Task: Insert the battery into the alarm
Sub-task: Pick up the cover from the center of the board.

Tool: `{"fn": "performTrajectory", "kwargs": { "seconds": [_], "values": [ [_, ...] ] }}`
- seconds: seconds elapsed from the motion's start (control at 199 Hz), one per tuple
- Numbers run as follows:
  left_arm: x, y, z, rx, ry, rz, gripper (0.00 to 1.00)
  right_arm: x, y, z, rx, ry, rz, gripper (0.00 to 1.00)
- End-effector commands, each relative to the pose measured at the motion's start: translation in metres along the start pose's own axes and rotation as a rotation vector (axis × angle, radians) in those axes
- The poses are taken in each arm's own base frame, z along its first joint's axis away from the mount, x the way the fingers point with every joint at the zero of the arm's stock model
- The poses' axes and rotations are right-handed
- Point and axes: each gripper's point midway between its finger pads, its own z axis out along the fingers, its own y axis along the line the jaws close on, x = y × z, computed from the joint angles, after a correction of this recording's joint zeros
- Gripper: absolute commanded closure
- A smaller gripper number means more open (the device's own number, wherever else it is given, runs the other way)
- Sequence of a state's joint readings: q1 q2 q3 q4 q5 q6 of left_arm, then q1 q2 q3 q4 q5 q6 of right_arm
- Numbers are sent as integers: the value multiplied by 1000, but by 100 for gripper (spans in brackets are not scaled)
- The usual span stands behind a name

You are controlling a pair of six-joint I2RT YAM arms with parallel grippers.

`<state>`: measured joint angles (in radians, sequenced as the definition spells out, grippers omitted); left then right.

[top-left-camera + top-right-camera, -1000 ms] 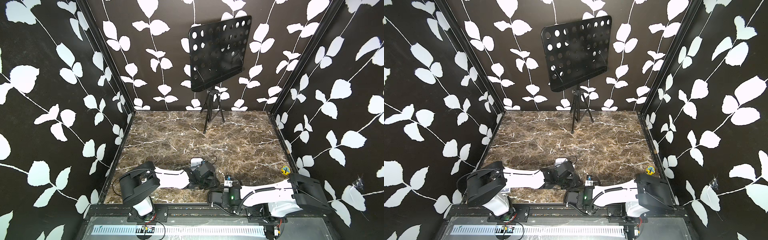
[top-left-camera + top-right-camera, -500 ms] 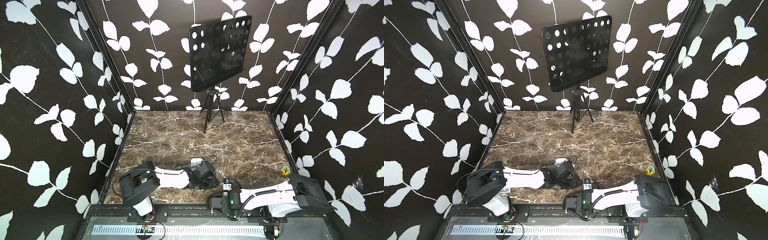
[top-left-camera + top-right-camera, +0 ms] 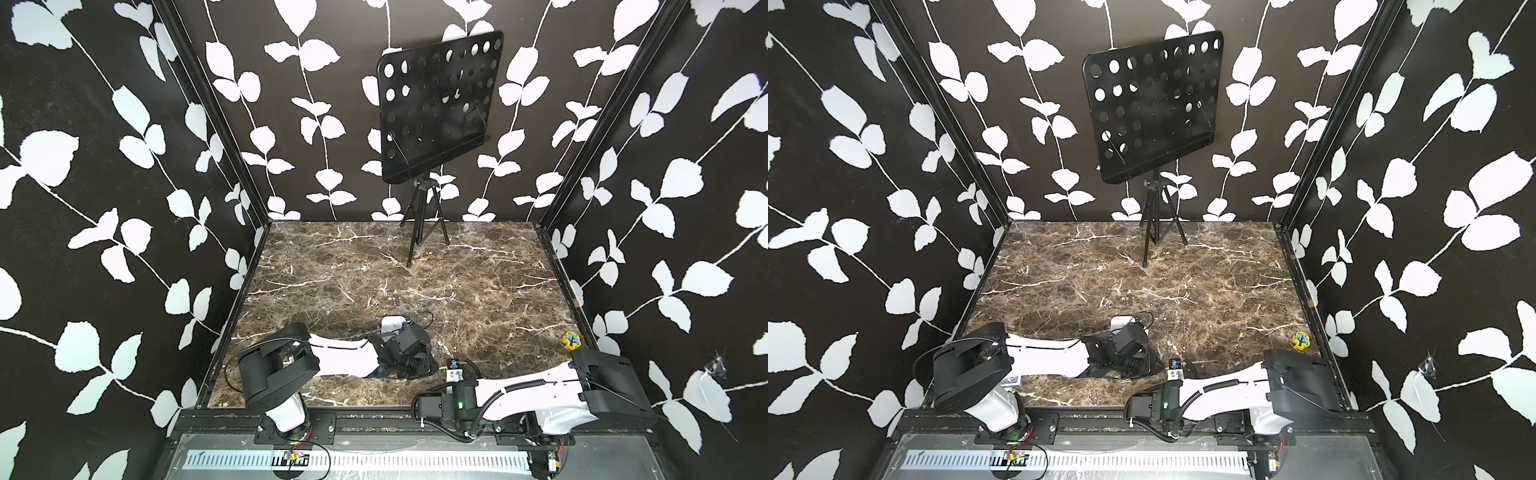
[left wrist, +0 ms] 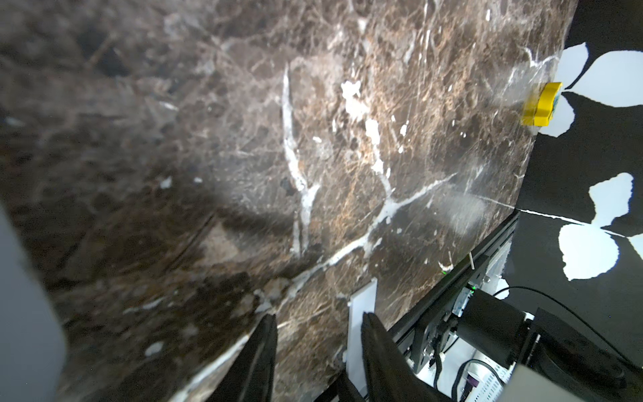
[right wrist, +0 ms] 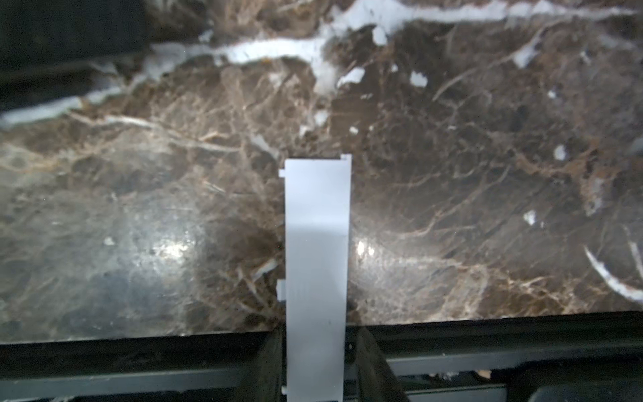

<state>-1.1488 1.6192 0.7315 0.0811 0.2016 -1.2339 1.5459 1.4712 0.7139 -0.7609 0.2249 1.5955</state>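
Alarm (image 3: pixel 392 322), white rounded plastic, sits just beside the parted, empty left gripper (image 4: pixel 318 316). Whether the right gripper (image 5: pixel 318 330) grips the white plastic strip (image 5: pixel 316 226), I cannot tell.

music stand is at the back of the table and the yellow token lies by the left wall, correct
No: the yellow token lies by the right wall, as both top views show. The music stand is at the back of the table.

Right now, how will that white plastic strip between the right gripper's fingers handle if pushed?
The white plastic strip looks thin and flat: probably light and fairly stiff. Its small edge tabs may snap if squeezed. On the glossy marble table it would likely slide, not roll.
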Motion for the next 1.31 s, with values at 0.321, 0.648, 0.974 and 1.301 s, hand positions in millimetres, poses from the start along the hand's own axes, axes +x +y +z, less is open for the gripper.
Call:
{"fn": "performTrajectory", "kwargs": {
  "seconds": [0.321, 0.648, 0.974, 1.301],
  "values": [
    [-2, -6, -10, 17, -7, 15, 57, 20, -19, 30, 1, 73, 128, 69],
    [-1, -6, -13, 14, -9, 24, 58, 21, -19, 40, -40, 80, 177, 69],
    [0, -7, -14, 22, -4, 25, 58, 18, -23, 44, -13, 77, 193, 77],
    [12, -22, -12, 72, 48, 53, 53, -2, -11, 27, -126, -6, 212, 77]
  ]
}}
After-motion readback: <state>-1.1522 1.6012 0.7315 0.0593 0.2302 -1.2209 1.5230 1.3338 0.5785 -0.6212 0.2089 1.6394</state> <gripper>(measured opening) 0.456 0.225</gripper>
